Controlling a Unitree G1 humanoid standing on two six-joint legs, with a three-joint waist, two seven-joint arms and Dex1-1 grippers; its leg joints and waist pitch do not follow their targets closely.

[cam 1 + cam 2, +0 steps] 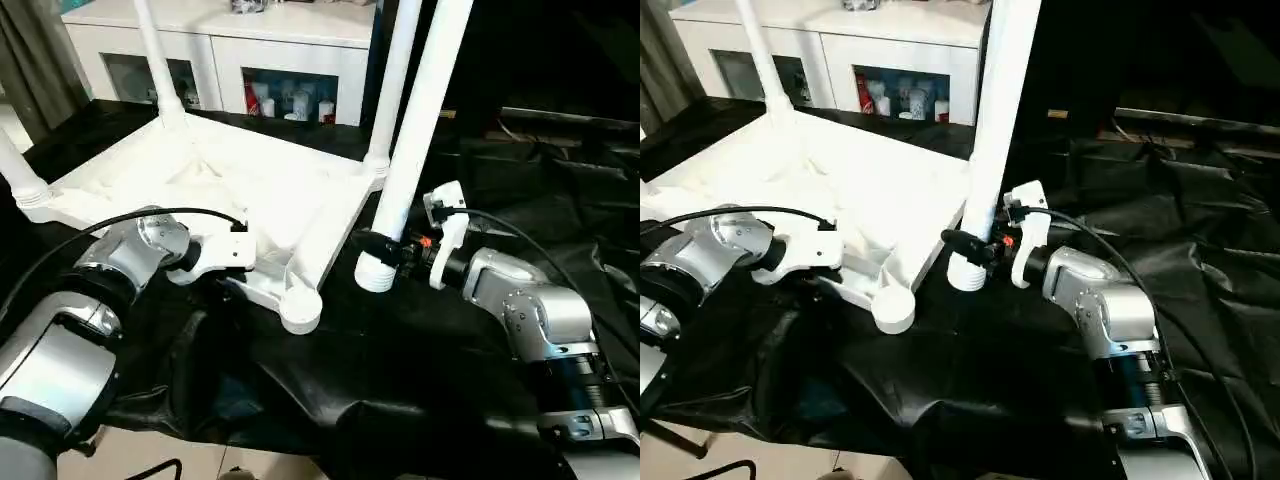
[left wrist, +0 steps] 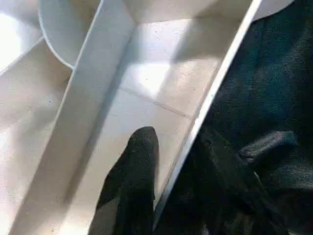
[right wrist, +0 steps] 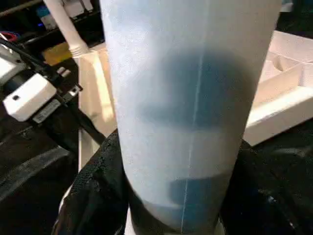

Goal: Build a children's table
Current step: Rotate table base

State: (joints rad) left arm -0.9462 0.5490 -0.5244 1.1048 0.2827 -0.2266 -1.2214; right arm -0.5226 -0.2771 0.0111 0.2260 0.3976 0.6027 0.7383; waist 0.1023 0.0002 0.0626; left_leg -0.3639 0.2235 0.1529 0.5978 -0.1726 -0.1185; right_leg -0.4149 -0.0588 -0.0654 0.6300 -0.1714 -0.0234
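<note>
text: none readable | labels: none legible | brands: none | numbers: none | signs: none

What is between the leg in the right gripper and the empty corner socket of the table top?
Nothing visible. The leg, held by the right gripper, hangs above the black cloth beside the empty socket, with bare cloth between. The left gripper is at the rim on the socket's other side.

Silver forearms (image 1: 530,305), white wrist housings (image 1: 447,225) (black cables attached), black fingers (image 2: 134,176).
</note>
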